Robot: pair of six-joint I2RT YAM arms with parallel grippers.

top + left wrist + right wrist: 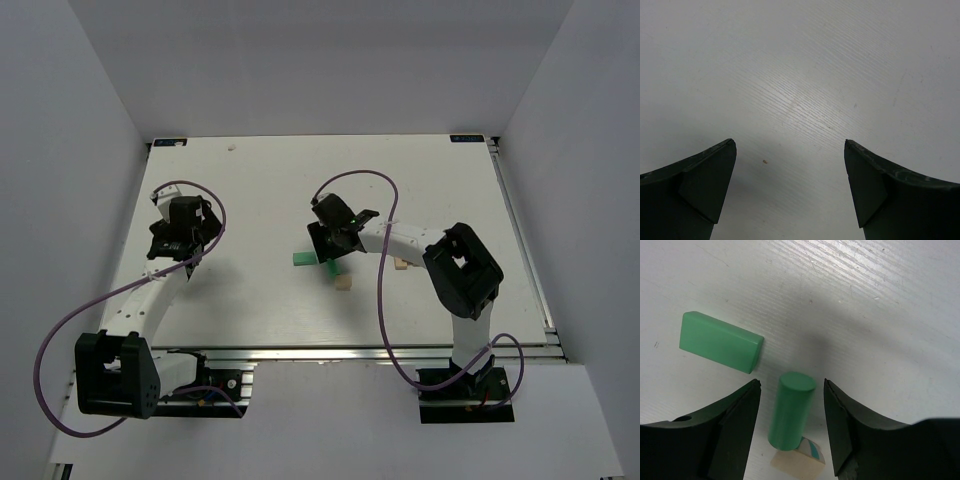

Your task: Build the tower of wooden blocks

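My right gripper (791, 390) is open, one finger on each side of a green cylinder (790, 410) without touching it. The cylinder's near end meets a light tan block (799, 463) marked with a teal arc; I cannot tell whether it stands on that block. A green rectangular block (720, 341) lies flat just to the left. In the top view the right gripper (335, 243) is at mid-table over the green block (305, 258) and the tan block (344, 283). My left gripper (790, 145) is open and empty over bare table, far to the left (180, 235).
Another tan block (401, 264) lies on the white table (260, 180), right of the right gripper, beside the arm's forearm. White walls enclose the table on the left, back and right. Purple cables loop from both arms.
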